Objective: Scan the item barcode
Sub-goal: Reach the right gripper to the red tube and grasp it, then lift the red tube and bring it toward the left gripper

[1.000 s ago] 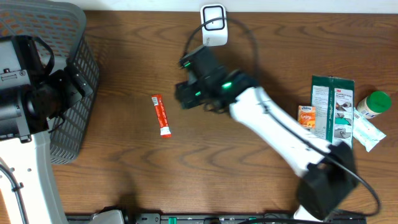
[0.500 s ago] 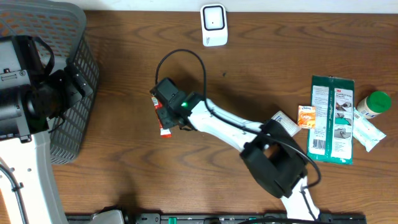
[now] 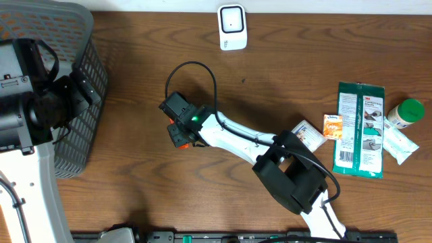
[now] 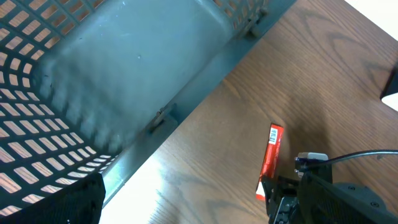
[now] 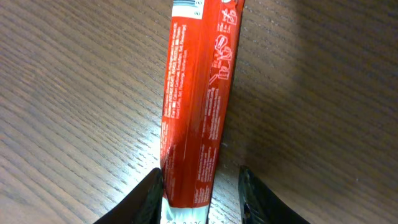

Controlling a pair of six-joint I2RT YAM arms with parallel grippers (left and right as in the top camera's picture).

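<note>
Red sachet point(image 5: 198, 106) lies flat on the wooden table point(image 3: 135, 189), its near end between the fingertips of the right gripper point(image 5: 202, 194). The jaws straddle it, partly closed but not clamped. One finger point(image 5: 152, 196) meets the sachet's edge, and the other stands off with bare wood showing between. White print runs along the sachet, too small to read. A white band at its far end carries small dark marks, cut by the frame edge.

The sachet sits well apart from the scanner point(image 3: 231, 27), toward the basket point(image 3: 94, 67). Far to the scanner's other side, a green pack point(image 3: 361, 125) shows a 3M logo. A small orange packet point(image 3: 332, 125) lies just beside the pack, and a green-capped bottle point(image 3: 407, 111) stands near it. The left gripper point(image 3: 84, 91) hangs spread wide and empty at the basket.

A second ago the right gripper hovered just beside the scanner, with the sachet uncovered. It has since come down over the sachet and its jaws have narrowed. Sachet and left arm have not moved.
</note>
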